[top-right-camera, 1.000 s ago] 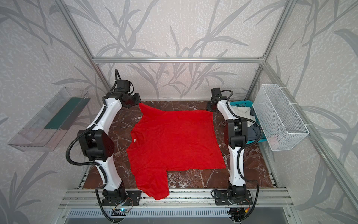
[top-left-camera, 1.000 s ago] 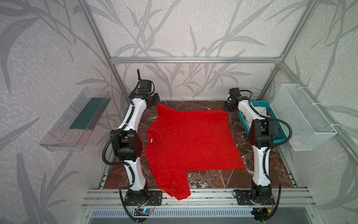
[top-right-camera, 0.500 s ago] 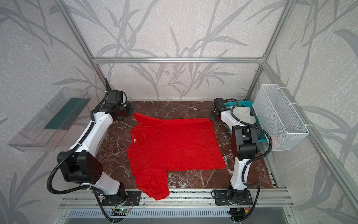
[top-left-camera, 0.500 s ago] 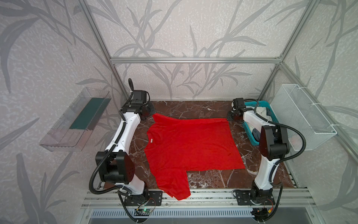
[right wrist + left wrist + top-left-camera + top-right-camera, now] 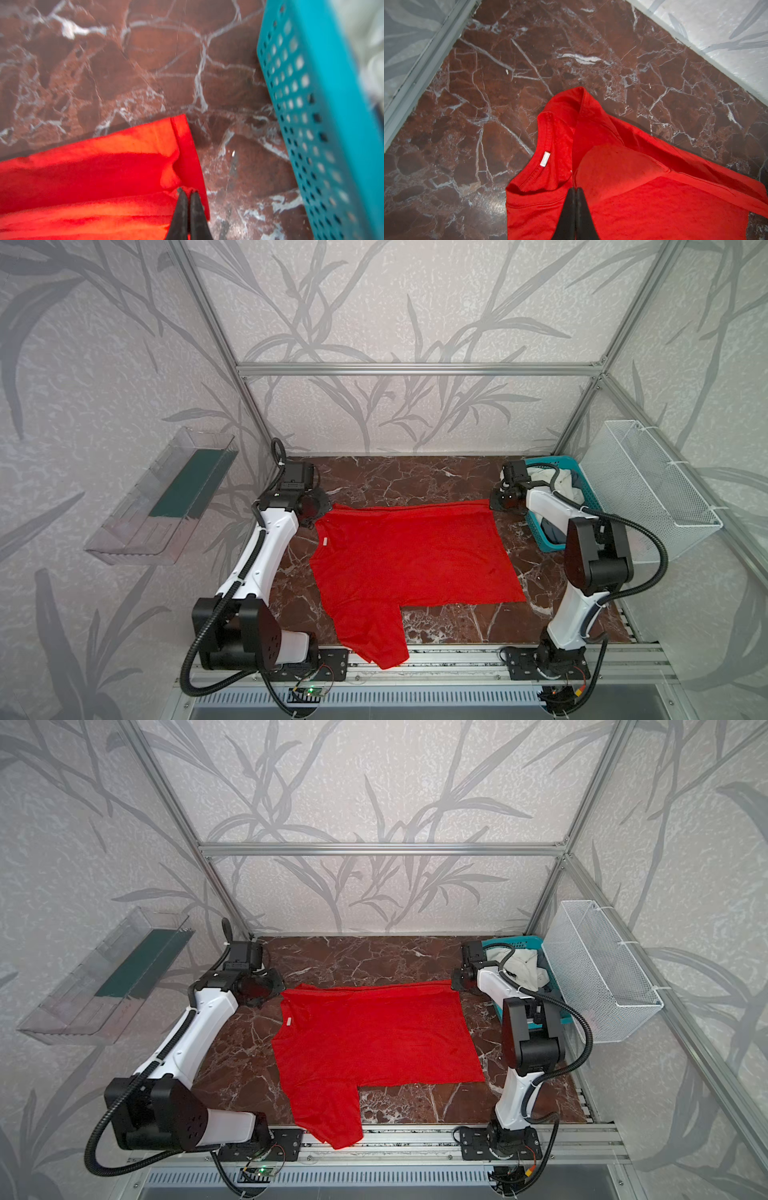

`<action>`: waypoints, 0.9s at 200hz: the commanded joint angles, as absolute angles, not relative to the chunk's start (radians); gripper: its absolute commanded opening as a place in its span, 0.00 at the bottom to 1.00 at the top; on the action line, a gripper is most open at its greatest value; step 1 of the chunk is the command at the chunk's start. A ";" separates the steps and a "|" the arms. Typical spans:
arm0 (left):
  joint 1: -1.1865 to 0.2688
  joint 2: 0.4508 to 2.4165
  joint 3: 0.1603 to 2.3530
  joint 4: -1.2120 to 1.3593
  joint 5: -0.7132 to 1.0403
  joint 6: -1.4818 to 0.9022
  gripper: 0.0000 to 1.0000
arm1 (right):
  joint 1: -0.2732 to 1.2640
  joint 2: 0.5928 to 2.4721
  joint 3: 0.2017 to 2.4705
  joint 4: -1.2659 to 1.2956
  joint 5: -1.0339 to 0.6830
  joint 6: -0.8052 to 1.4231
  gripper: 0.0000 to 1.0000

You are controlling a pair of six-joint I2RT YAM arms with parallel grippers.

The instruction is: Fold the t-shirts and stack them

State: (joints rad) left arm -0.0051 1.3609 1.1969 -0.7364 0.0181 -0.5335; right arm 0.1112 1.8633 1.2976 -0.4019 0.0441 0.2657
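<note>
In both top views you see the red t-shirt (image 5: 411,556) (image 5: 374,1040) spread across the middle of the marbled surface (image 5: 395,481). One sleeve (image 5: 374,635) hangs over the front edge onto the rail. Your left tool (image 5: 320,508) sits at the shirt's far left corner and your right tool (image 5: 494,504) at its far right corner. The far edge runs in a straight, raised line between them. The teal basket (image 5: 552,545) stands at the far right, just beside the right tool. A white t-shirt (image 5: 561,481) is bundled inside it.

In the left wrist view your left tool (image 5: 576,190) has its jaws pressed together on the red t-shirt (image 5: 654,207) beside the collar (image 5: 548,128). The white label (image 5: 544,159) shows inside the neckline. A layer of cloth is doubled over beyond the tips.

In the right wrist view, which is blurred, your right tool (image 5: 188,191) is closed too. A small pinch of the red t-shirt (image 5: 93,176) shows at its tips, close to the hemmed corner. The teal basket (image 5: 324,104) stands near that corner, with bare surface (image 5: 124,62) between the two.
</note>
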 commanded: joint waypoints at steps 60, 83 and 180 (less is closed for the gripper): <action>-0.004 1.198 0.708 -0.466 0.100 -0.868 0.23 | 0.166 1.713 1.090 -0.309 0.179 0.368 0.27; -0.006 1.261 0.760 -0.381 0.089 -0.827 0.32 | 0.231 1.675 1.091 -0.257 0.226 0.368 0.27; -0.068 1.821 1.262 -0.456 0.282 -0.479 0.40 | 0.314 1.972 1.384 -0.438 0.041 0.358 0.49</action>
State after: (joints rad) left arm -0.0631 1.7611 1.1973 -0.3927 0.2749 -0.5453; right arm 0.3202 1.9301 1.3434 -0.3290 0.0807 0.3515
